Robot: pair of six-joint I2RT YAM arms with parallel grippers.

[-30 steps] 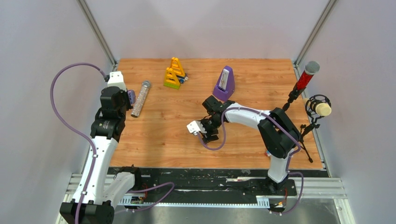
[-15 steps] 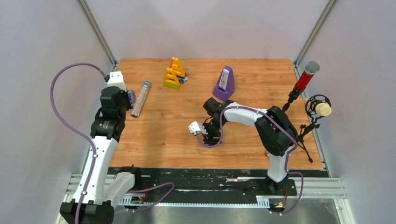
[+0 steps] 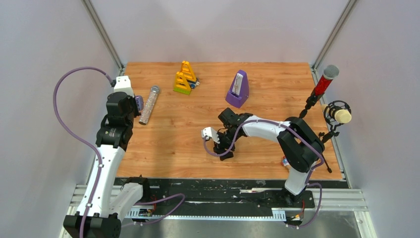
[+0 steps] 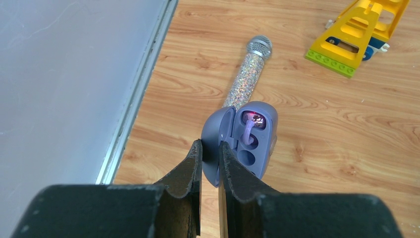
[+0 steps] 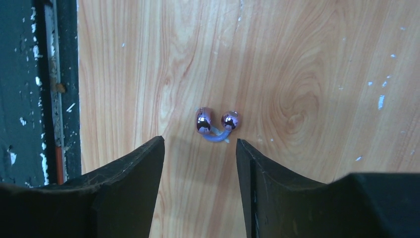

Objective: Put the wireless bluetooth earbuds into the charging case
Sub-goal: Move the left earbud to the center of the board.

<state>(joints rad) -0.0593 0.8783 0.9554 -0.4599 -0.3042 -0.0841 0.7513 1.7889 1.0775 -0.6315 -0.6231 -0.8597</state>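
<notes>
Since a second ago the right gripper (image 5: 199,140) has slid a little toward the near edge of the table (image 3: 173,144) and its jaws have narrowed slightly; the left arm has not shifted.

One loose earbud (image 5: 216,124), two shiny purple balls joined by a pale blue curved bridge, lies flat on the wood just beyond the right gripper's fingertips. It is in line with the gap between them and touches neither. Those jaws stand moderately apart with nothing between them. A black strip (image 5: 29,99) runs along the left of that gripper's view.

The charging case (image 4: 252,139), a pale grey-blue oval, is held up off the table by the left gripper (image 4: 210,148). Its jaws are pinched narrow on the raised lid, with the open body hanging to their right. One seated earbud (image 4: 249,131) rests in the case's far well; the well nearer the fingers looks vacant.

Ahead of the left gripper, past the case, lies a silver glitter microphone (image 4: 245,79). A yellow block toy (image 4: 356,34) sits farther off to its right. Beyond the right gripper stands a purple metronome (image 3: 238,89).
</notes>
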